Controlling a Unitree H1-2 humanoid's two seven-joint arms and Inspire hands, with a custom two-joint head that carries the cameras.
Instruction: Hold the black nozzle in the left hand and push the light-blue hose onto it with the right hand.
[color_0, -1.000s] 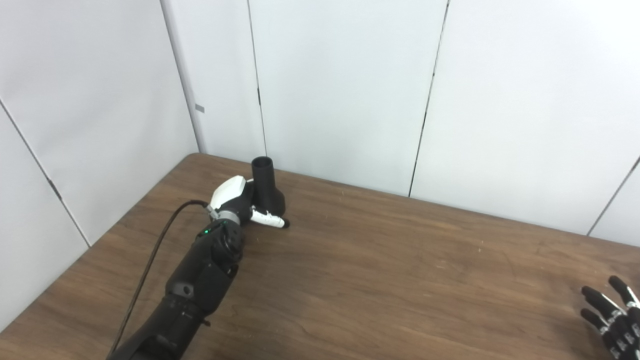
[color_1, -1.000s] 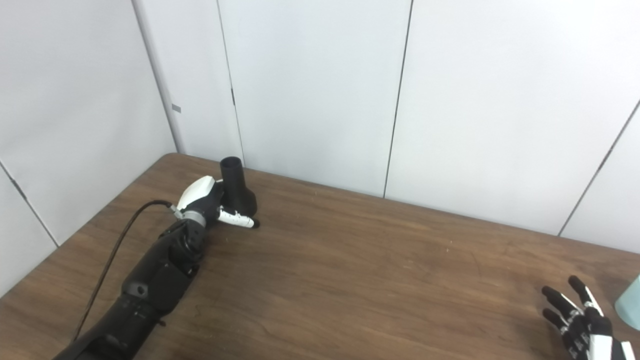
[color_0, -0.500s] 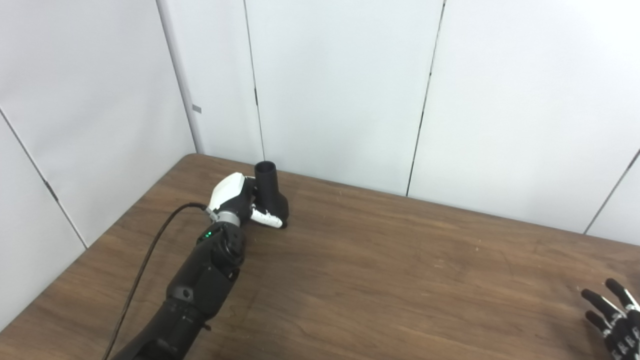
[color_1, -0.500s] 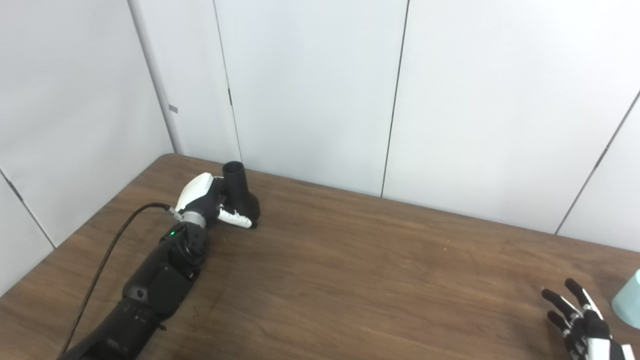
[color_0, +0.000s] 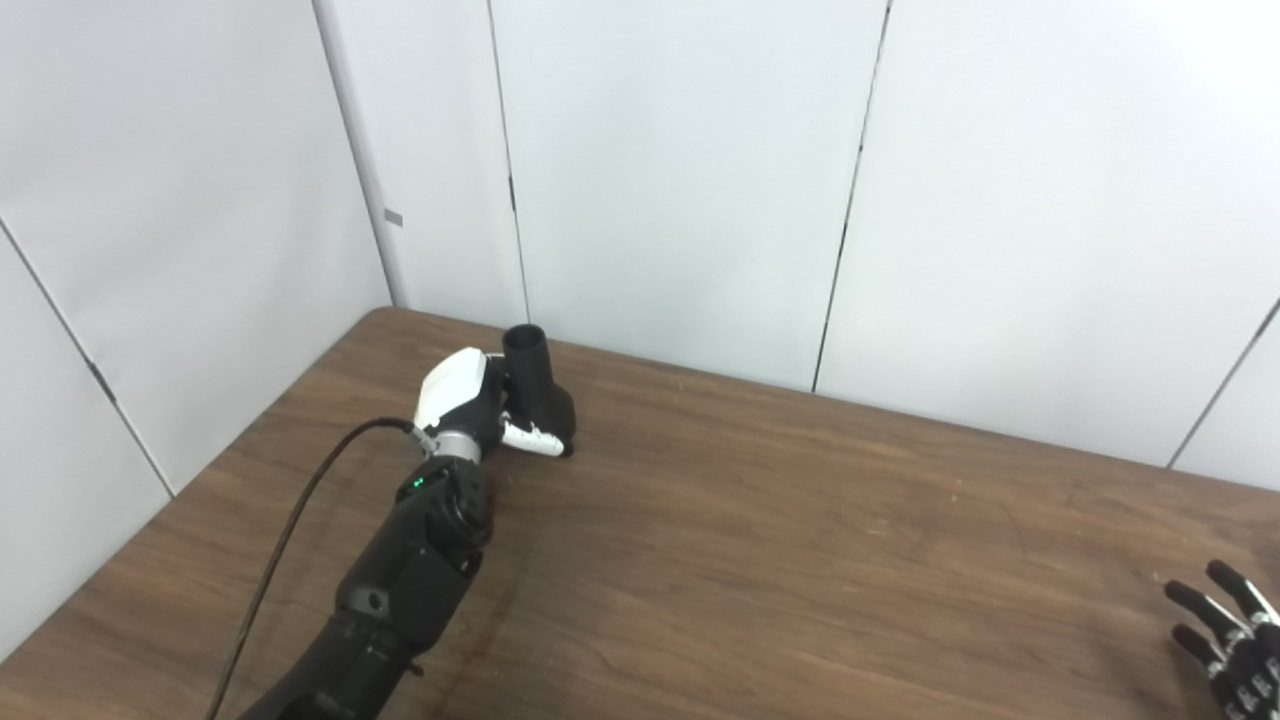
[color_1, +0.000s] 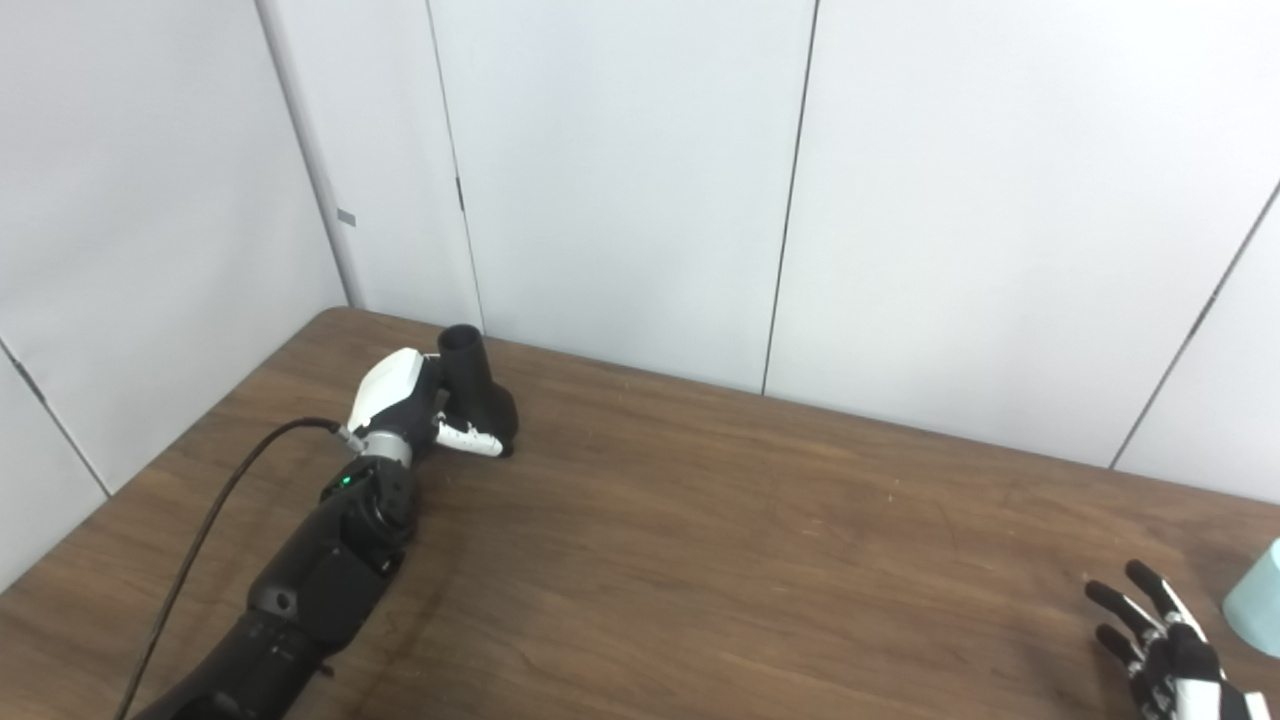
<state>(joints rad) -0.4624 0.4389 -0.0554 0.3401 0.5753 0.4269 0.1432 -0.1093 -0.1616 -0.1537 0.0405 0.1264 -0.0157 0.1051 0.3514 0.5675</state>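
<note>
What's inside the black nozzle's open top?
The black nozzle shows only a dark bore. Deeper is hidden. The left hand covers its near side.

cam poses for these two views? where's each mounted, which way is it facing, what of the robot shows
Left eye view: on the head, left side, looking down and forward at the table and wall panels; shows the left arm, left robot hand on the black nozzle, right robot hand at the corner.
Right eye view: on the head, a little to the right, same direction; same arms, plus the light-blue hose at the right edge.
Shared: table, nozzle, both hands.
</note>
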